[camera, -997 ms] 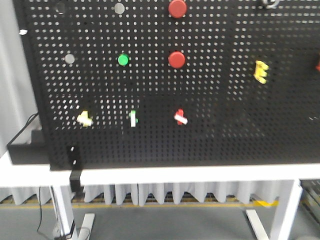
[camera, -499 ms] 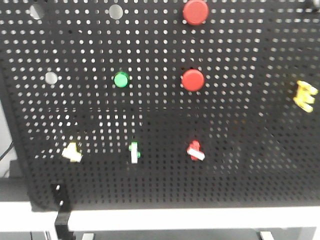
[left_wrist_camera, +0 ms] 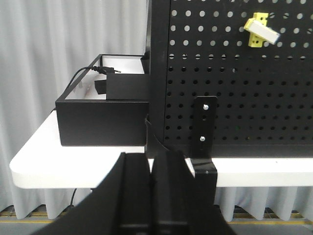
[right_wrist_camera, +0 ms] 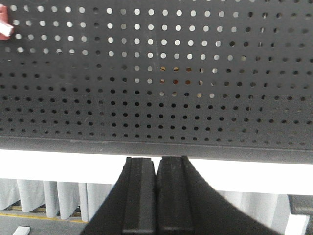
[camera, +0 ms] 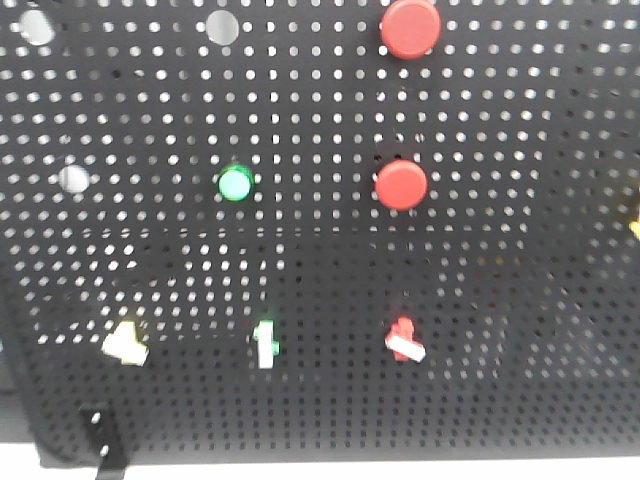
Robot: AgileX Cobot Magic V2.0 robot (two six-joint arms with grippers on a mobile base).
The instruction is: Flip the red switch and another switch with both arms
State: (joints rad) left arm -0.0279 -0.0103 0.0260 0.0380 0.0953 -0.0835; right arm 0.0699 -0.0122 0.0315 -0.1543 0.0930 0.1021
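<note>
On the black pegboard (camera: 480, 400) the red switch (camera: 404, 339) sits low and right of centre, its white lever angled down to the right. The pale yellow switch (camera: 125, 345) is low on the left; it also shows in the left wrist view, top right (left_wrist_camera: 259, 31). A corner of the red switch (right_wrist_camera: 4, 22) peeks in at the right wrist view's top left edge. My left gripper (left_wrist_camera: 150, 157) is shut with nothing in it, well below and left of the yellow switch. My right gripper (right_wrist_camera: 156, 160) is shut and empty, below the board's bottom edge.
A green-based toggle (camera: 264, 344) stands between the two switches. Two big round red buttons (camera: 402, 184) (camera: 410, 27) and a green button (camera: 235, 184) sit higher up. A black box (left_wrist_camera: 102, 117) rests on the white table (left_wrist_camera: 44, 161) left of the board, by a black bracket (left_wrist_camera: 204, 132).
The front view has closed in on the pegboard: everything on it looks larger and the switches sit lower in frame. The table edge has nearly left the view.
</note>
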